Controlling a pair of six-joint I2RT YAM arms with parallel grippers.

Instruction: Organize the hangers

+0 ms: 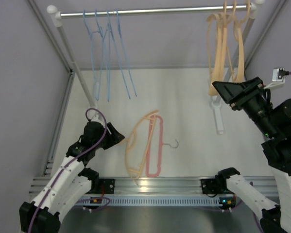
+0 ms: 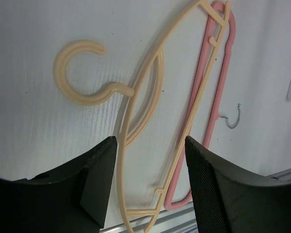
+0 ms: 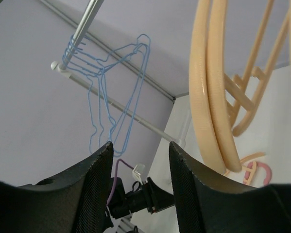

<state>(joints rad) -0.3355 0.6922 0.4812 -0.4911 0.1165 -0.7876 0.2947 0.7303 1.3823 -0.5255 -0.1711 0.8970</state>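
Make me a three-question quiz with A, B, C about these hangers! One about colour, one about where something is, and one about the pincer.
1. What colour are the wire hangers on the rail?
A blue
B green
C black

2. Where is the pink hanger?
A on the rail
B flat on the table
C in a pincer

3. How is the left pincer?
A open
B shut on a hanger
C shut on nothing

Answers:
1 A, the thin wires on the rail are light blue.
2 B, it lies on the table, partly under a peach hanger.
3 A, its two fingers stand wide apart and grip nothing.
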